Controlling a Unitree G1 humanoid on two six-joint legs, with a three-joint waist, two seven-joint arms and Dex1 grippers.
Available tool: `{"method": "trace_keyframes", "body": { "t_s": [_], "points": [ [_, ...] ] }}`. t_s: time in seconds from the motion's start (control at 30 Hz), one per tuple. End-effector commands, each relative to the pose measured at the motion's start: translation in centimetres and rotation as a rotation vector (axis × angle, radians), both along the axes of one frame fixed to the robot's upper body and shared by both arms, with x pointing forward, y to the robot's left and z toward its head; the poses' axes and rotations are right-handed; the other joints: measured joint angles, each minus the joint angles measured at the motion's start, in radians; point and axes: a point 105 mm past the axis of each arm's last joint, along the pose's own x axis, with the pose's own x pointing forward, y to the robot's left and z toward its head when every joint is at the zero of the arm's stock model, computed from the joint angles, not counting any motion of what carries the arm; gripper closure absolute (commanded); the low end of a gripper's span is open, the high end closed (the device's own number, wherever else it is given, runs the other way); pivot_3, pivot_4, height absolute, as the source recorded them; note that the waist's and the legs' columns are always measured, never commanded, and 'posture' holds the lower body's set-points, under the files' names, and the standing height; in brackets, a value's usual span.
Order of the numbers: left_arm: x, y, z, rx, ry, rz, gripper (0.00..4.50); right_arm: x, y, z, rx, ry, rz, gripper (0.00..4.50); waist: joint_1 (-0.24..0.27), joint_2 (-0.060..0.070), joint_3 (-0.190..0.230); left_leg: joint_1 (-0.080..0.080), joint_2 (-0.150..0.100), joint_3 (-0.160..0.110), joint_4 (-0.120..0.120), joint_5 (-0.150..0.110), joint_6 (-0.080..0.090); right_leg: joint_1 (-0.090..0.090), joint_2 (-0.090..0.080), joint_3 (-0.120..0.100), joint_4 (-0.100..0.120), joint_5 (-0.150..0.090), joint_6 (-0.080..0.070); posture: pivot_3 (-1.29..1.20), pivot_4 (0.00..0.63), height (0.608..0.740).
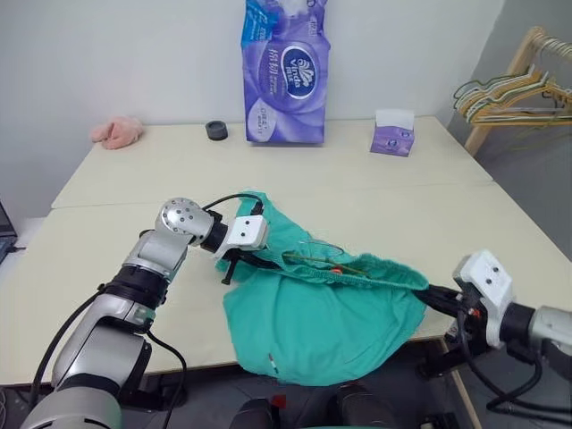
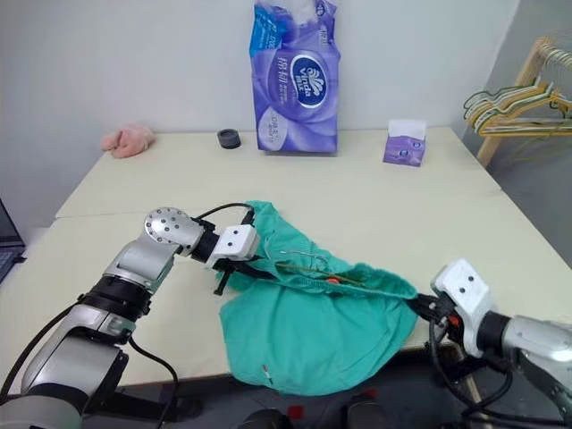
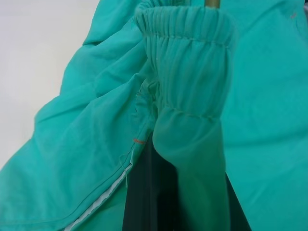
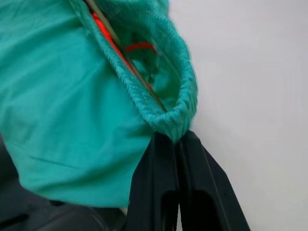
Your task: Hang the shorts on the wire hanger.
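Note:
The teal-green shorts (image 1: 322, 322) are stretched between my two grippers near the table's front edge, and their lower part hangs over that edge. My left gripper (image 1: 234, 264) is shut on the left end of the gathered waistband (image 3: 187, 57). My right gripper (image 1: 427, 290) is shut on the waistband's right end (image 4: 168, 120). The thin wire hanger (image 1: 323, 261) lies along the waistband opening, with its hook (image 1: 323, 245) poking out on the far side. In the right wrist view the hanger's wire (image 4: 126, 57) runs inside the waistband toward my shut fingers (image 4: 159, 183).
On the far side of the pale table (image 1: 402, 206) stand a tall purple tissue pack (image 1: 286, 71), a small tissue box (image 1: 393, 134) and a black roll (image 1: 215, 130). A pink cloth (image 1: 116, 132) lies far left. A wooden rack with bunched hangers (image 1: 509, 94) stands at the right.

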Motion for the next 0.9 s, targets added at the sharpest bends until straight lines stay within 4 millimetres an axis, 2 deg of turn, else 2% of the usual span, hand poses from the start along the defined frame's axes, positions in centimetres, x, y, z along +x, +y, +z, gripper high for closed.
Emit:
{"method": "trace_keyframes", "body": {
  "t_s": [0.03,0.23,0.47,0.6,0.77,0.9],
  "points": [
    [0.3,-1.7,0.6,-0.030,-0.093,-0.003,4.50,1.0,2.2,1.0,-0.071,-0.055,0.080,4.49,-0.003,0.000,0.000,0.000,0.000,0.000,0.000,0.000,0.000,0.000,0.000,0.000,0.000,0.000,0.000,-0.25,0.071,0.740],
    [0.2,-2.3,0.0,-0.024,-0.109,-0.002,4.50,2.2,3.2,1.8,-0.167,-0.095,0.154,4.49,-0.003,0.000,0.000,-0.002,0.000,0.000,0.001,0.000,0.000,-0.002,0.000,0.000,0.000,0.000,0.000,-0.24,0.069,0.740],
    [0.0,-2.7,-0.3,-0.042,-0.108,0.011,4.50,2.8,2.5,1.4,-0.282,-0.112,0.180,4.49,-0.003,0.000,0.000,-0.002,0.000,0.000,0.001,0.000,0.001,-0.002,-0.001,0.000,0.000,0.000,0.000,-0.24,0.066,0.740],
    [0.1,-2.9,-0.3,-0.058,-0.117,0.025,4.50,2.1,2.0,1.5,-0.305,-0.101,0.210,3.49,-0.001,0.001,0.000,-0.002,0.000,0.000,0.001,-0.001,0.001,-0.002,-0.001,0.000,0.000,0.000,0.000,-0.24,0.063,0.740],
    [0.0,-3.1,-0.4,-0.063,-0.115,0.027,4.50,1.2,0.5,1.8,-0.295,-0.040,0.190,1.67,0.000,0.001,0.000,-0.002,0.000,0.000,0.002,-0.001,0.001,-0.002,-0.001,0.000,0.000,0.000,0.000,-0.24,0.060,0.740],
    [0.0,-3.1,-0.5,-0.063,-0.115,0.026,4.50,0.5,-1.2,1.0,-0.253,0.049,0.111,0.34,0.000,0.001,0.000,-0.002,0.000,0.000,0.002,-0.001,0.001,-0.001,-0.001,-0.001,0.000,0.000,0.000,-0.24,0.060,0.740]
  ]
}}
